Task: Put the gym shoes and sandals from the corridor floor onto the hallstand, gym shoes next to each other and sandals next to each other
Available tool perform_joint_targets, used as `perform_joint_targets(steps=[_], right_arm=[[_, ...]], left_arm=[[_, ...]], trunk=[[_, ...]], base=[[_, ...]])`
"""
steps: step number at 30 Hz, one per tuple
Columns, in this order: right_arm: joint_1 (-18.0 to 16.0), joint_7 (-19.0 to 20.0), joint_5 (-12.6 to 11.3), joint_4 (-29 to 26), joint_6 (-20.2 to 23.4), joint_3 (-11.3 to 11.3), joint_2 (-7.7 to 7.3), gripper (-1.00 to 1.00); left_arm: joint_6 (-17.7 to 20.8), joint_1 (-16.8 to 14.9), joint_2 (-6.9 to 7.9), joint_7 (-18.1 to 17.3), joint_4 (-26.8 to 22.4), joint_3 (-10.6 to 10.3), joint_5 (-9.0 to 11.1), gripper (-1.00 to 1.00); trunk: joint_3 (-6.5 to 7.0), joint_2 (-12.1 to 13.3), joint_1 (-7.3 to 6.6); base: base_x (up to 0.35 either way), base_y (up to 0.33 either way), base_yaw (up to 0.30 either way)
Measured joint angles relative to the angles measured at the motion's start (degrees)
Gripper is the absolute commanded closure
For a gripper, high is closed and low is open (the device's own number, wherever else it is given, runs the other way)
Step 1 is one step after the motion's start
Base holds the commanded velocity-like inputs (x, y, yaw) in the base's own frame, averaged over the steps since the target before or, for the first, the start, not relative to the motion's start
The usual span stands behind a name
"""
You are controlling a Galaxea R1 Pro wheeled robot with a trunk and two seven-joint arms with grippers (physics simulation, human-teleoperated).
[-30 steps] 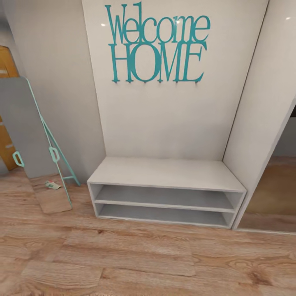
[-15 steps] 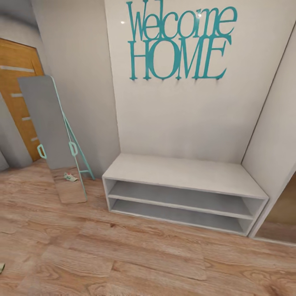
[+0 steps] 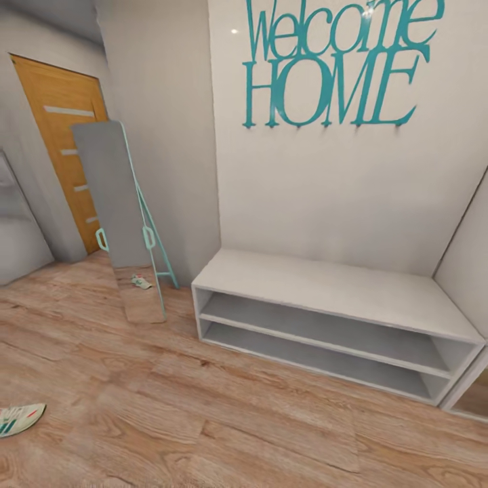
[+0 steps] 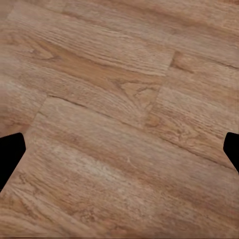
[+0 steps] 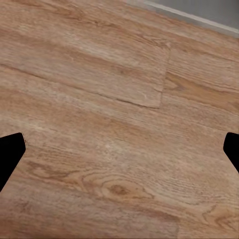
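One gym shoe (image 3: 20,418), cream-white with green stripes and a red-orange mark, lies on the corridor floor (image 3: 224,413) at the lower left edge of the head view, partly cut off. The sandals are out of view; the hallstand is the pale-grey bench ahead. In the left wrist view, my left gripper (image 4: 119,154) hangs open over bare planks, its dark fingertips (image 4: 10,159) at the picture's two sides. My right gripper (image 5: 119,152) is open the same way above the floor (image 5: 114,114), nothing between its fingertips (image 5: 11,154).
A pale-grey bench (image 3: 325,288) with two open shelves stands ahead under teal "Welcome HOME" letters (image 3: 335,64). A tall mirror (image 3: 122,217) on a teal frame leans on the wall left of it, reflecting a small pale shoe. An orange door (image 3: 64,142) stands farther left.
The camera has swung left, so the bench and letters sit further right in the picture. More of the orange door and the gym shoe on the floor have come into view.
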Motion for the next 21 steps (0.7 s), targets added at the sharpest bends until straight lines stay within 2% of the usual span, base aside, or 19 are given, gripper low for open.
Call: perform_joint_targets(steps=[21], right_arm=[[0.00,0.01,0.02,0.08,0.00,0.11,0.15,-1.00]], left_arm=[[-0.28,0.00,0.00,0.08,0.09,0.17,0.02,-1.00]], trunk=[[-4.97,-8.41,4.61]], base=[[0.000,0.000,0.232]])
